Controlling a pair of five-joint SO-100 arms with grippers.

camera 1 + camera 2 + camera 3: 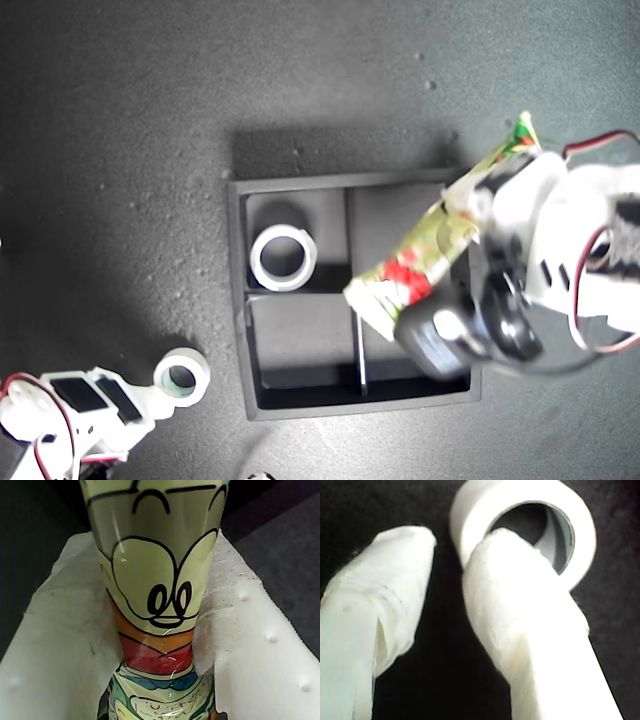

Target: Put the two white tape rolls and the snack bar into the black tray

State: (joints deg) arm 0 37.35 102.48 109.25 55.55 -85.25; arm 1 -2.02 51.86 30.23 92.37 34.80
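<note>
Our first gripper is clamped on the bar, its padded jaws pinching the wrapper at a narrow waist in the first wrist view. In the exterior view the bar hangs slantwise above the tray, one end over the middle divider, the other past the tray's far right corner in that view. We judge the mid-length hold is meant to keep the long wrapper level enough to lower in. The bar looks nearly as long as the tray, so it probably needs turning parallel to a wall before it clears the dividers.

One roll already lies in a small compartment. The other roll sits on the surface outside the tray's near left corner in the exterior view. Our second gripper stands parted with one finger reaching over its hole, gripping nothing yet. Bare surface lies between that roll and the tray.
</note>
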